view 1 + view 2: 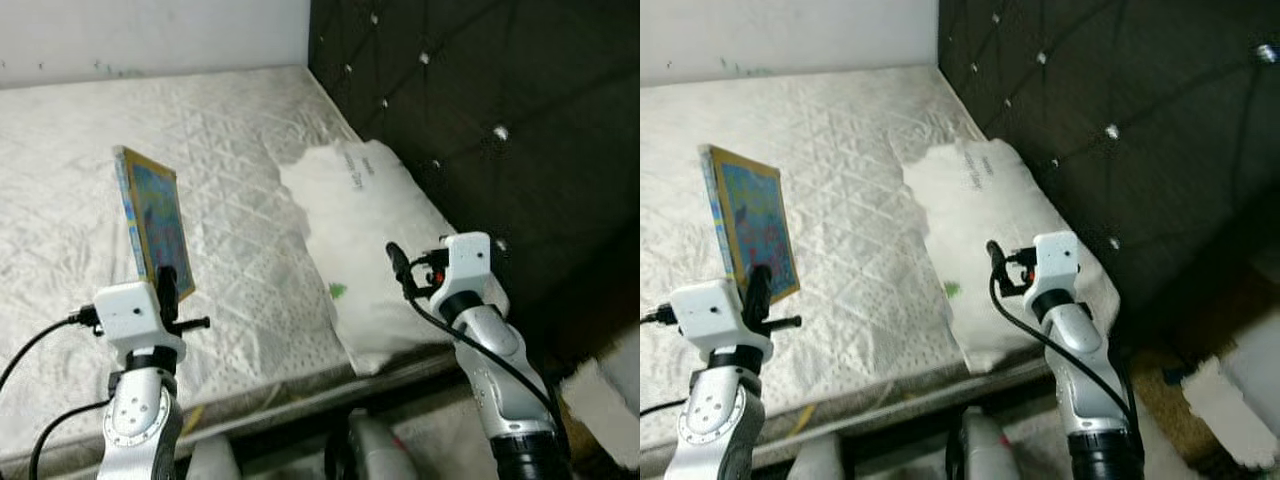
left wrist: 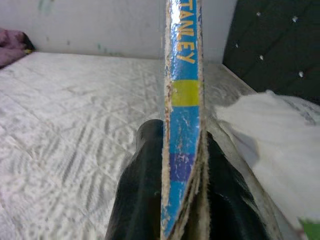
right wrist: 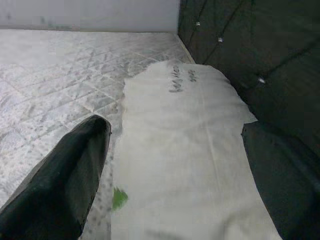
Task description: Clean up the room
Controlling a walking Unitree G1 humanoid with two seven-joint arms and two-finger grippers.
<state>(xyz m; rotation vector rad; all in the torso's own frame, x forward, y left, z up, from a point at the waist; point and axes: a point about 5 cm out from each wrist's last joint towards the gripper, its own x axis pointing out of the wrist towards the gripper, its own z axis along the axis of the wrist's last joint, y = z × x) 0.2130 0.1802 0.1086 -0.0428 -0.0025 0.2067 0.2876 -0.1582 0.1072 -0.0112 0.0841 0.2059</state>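
You had the left gripper (image 1: 166,283) clamped on the worn picture book (image 1: 152,217), upright above the mattress (image 1: 230,180), right gripper (image 3: 170,165) spread apart over the pillow (image 1: 365,235); next, I judged, carry the book off the bed.

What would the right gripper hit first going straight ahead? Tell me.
Most likely the white pillow: the right gripper, jaws open, points along it toward the pale far wall. Depth is unclear, so whether it touches or passes above is uncertain.
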